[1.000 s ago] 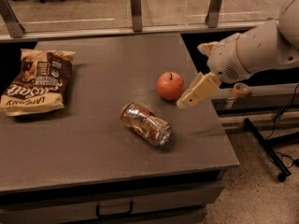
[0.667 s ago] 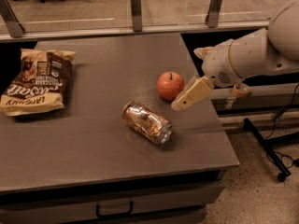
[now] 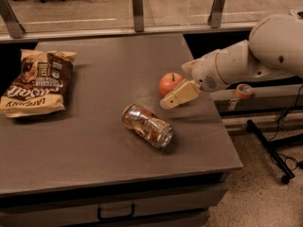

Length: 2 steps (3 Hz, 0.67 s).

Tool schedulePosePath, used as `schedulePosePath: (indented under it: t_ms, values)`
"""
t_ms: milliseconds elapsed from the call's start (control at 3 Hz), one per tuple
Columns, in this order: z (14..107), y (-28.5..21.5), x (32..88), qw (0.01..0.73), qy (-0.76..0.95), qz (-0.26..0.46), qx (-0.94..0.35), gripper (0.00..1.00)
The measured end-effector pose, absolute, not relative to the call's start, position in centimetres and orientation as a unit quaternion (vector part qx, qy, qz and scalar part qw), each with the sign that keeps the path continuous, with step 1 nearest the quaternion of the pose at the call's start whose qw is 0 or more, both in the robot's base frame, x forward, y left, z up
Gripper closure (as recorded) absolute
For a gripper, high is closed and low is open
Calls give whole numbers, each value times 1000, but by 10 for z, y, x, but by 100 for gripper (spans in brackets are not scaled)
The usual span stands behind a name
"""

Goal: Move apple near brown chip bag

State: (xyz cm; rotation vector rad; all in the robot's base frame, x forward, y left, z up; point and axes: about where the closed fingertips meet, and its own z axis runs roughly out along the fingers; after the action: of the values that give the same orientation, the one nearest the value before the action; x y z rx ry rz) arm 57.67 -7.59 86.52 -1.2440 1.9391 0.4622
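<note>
The apple (image 3: 168, 82), red-orange with a short dark stem, sits on the grey table (image 3: 94, 141) right of centre. My gripper (image 3: 176, 86) comes in from the right and is open. Its tan near finger (image 3: 179, 94) lies just in front and to the right of the apple, touching or almost touching it. The other fingertip (image 3: 185, 66) shows behind the apple's right side. The brown chip bag (image 3: 40, 82) lies flat at the table's left edge, far from the apple.
A shiny orange-and-silver drink can (image 3: 147, 126) lies on its side in front of the apple, between it and the table's front edge. A railing with metal posts (image 3: 137, 4) runs behind the table. A roll of tape (image 3: 244, 91) sits on a ledge to the right.
The arm has moved left, bringing the gripper's fingers up beside the apple. The apple, can and bag have not moved.
</note>
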Motion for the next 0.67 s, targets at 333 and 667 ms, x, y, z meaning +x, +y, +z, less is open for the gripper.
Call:
schedulePosePath:
  t_ms: [333,667]
  values:
    - [847,-68,578,372,768,201,-481,41]
    - [855,-38,581,376,741,222,-510,65]
